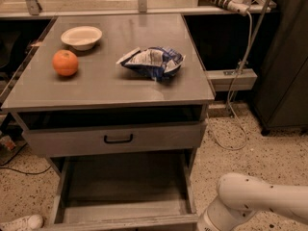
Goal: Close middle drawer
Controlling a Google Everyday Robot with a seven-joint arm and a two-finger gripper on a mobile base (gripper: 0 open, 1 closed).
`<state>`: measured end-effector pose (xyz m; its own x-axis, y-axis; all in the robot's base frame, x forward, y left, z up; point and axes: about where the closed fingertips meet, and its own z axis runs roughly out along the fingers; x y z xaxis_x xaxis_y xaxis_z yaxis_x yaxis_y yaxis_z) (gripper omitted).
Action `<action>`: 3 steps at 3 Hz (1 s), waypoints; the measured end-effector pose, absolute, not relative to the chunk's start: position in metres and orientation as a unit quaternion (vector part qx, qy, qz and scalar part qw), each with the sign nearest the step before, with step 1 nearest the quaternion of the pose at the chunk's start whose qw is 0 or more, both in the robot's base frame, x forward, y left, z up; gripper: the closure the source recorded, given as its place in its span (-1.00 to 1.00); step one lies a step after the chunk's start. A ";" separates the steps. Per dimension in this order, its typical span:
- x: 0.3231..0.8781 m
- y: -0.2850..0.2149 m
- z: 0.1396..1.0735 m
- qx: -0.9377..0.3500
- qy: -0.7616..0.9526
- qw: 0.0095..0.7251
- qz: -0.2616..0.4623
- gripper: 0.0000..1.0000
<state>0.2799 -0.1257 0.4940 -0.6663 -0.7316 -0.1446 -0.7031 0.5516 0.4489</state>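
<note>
The middle drawer (124, 186) is pulled far out at the bottom of the view, wide, grey and empty inside. Its low front (120, 222) lies along the bottom edge and its handle is hidden. Above it the taller-fronted grey drawer (163, 137) with a black loop handle (118, 139) stands slightly out from the cabinet. Only my white arm (255, 203) shows, at the lower right, beside the open drawer's front right corner. My gripper is out of view below the bottom edge.
On the grey cabinet top (101, 88) lie an orange (65, 62), a white bowl (82, 36) and a blue-and-white snack bag (153, 61). A dark cabinet (288, 76) and hanging cables (239, 76) stand to the right. A white object (21, 223) lies on the speckled floor at the lower left.
</note>
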 end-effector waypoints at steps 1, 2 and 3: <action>0.277 -0.124 0.489 0.406 -0.879 0.034 -0.247 1.00; 0.275 -0.123 0.476 0.397 -0.883 0.031 -0.249 1.00; 0.290 -0.123 0.452 0.370 -0.894 0.011 -0.252 1.00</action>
<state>0.2904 -0.1234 0.4524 -0.7259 -0.6675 -0.1662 -0.6561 0.5994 0.4585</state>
